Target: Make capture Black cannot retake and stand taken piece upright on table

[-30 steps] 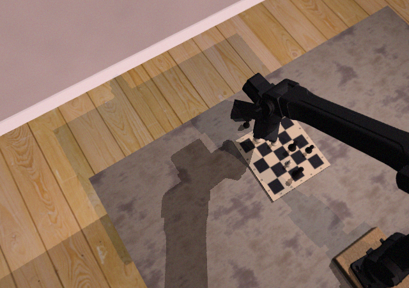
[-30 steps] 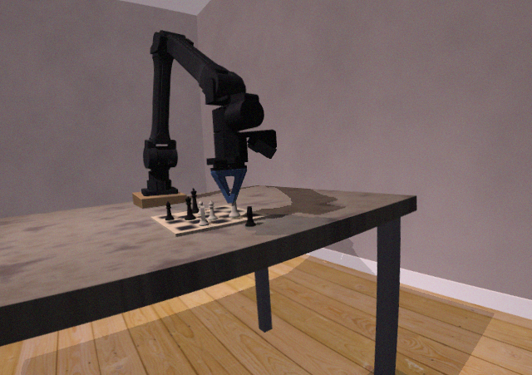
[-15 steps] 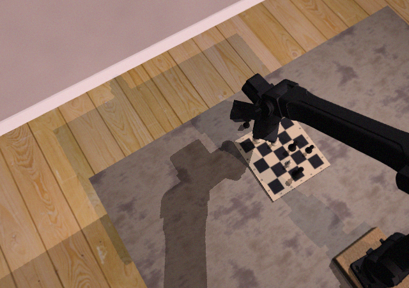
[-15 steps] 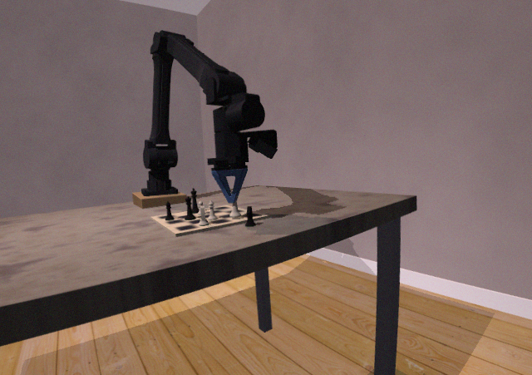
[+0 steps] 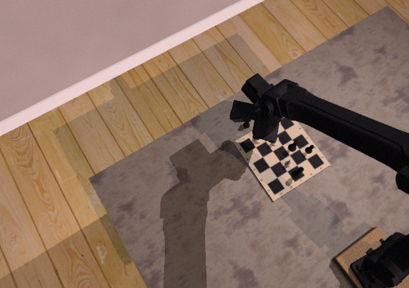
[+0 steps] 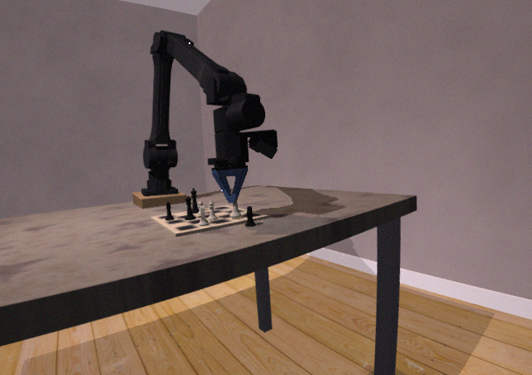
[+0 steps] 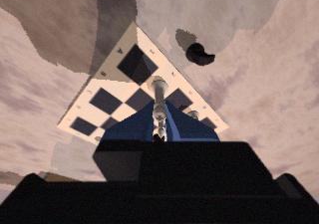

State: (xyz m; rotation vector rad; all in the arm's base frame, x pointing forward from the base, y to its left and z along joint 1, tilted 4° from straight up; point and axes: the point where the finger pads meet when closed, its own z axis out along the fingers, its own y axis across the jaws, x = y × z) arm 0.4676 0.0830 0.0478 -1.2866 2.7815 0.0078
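Note:
My gripper (image 6: 232, 200) (image 7: 159, 105) is shut on a white piece (image 6: 234, 210) (image 7: 159, 88). That piece is upright, its base at the board surface in the light square beside the dark corner square, along the digit edge. A black flat-topped piece (image 5: 246, 125) (image 6: 250, 216) (image 7: 199, 54) stands upright on the table beside the board (image 5: 268, 178) (image 6: 176, 234) (image 7: 131, 33). Other white pieces (image 5: 287, 163) (image 6: 211, 211) and black pieces (image 5: 292, 146) (image 5: 309, 149) (image 6: 168, 213) stand on the board. The fingertips are hidden in the top view.
A tall black piece (image 5: 298, 171) (image 6: 194, 202) stands toward the arm's base. Another white piece (image 6: 203, 217) (image 7: 193, 114) stands near the digit edge, close to the gripper. The arm's wooden base block (image 5: 358, 245) (image 6: 140, 200) is beyond the board.

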